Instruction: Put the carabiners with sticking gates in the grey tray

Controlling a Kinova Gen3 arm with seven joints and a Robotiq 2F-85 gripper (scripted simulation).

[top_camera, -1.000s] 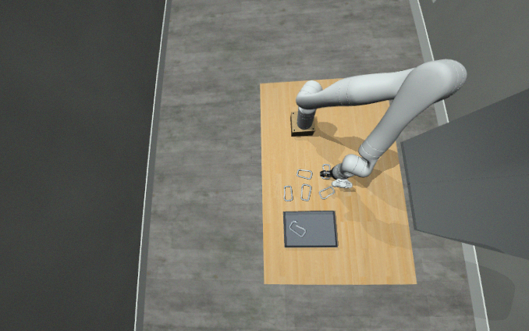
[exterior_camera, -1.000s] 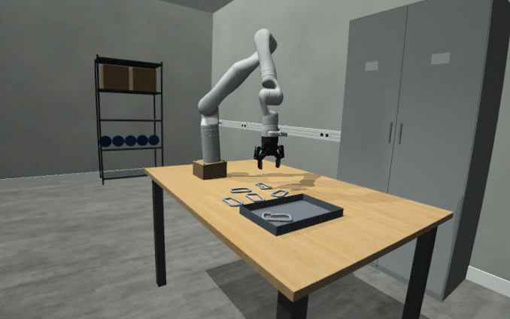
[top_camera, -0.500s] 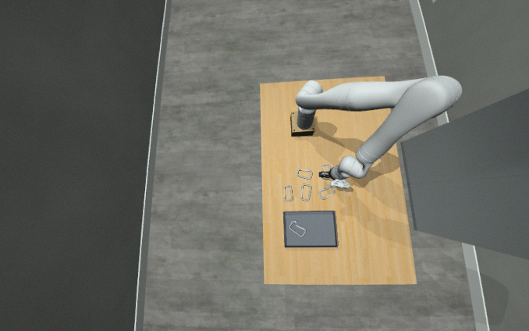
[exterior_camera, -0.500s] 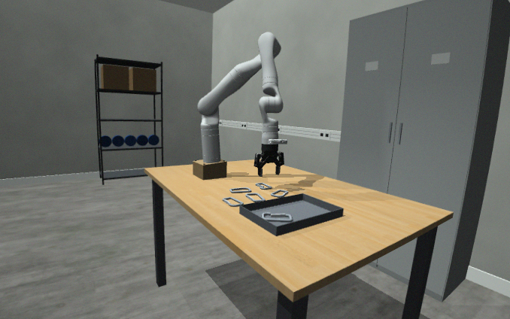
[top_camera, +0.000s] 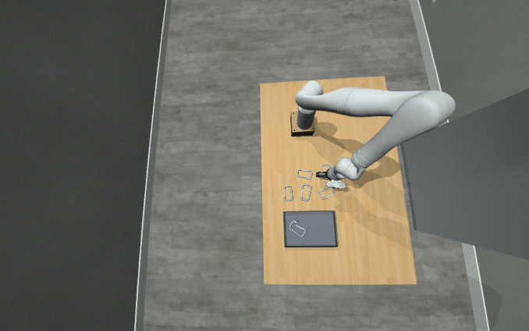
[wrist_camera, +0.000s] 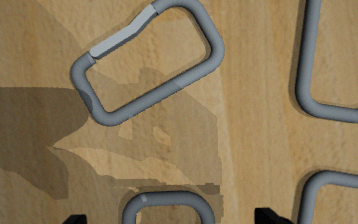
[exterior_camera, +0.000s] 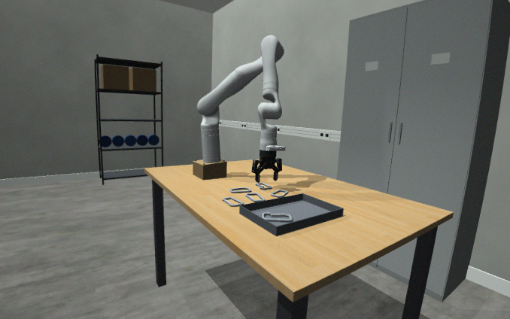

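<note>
I have my gripper (top_camera: 319, 175) (exterior_camera: 266, 179) (wrist_camera: 171, 218) spread wide above the table (top_camera: 367, 258) (exterior_camera: 338, 241) (wrist_camera: 250, 130); one clip (top_camera: 302, 233) (exterior_camera: 277, 219) lies in the tray (top_camera: 310, 247) (exterior_camera: 308, 224), five outside it.

The gripper (exterior_camera: 266, 178) hangs with its jaws apart, pointing down above the table (exterior_camera: 338, 241). Below the jaws lies a carabiner (exterior_camera: 263, 186), with four more spread beyond it on the side toward the tray (exterior_camera: 310, 225). That tray, farther from the jaws, holds one carabiner (exterior_camera: 277, 217).
</note>
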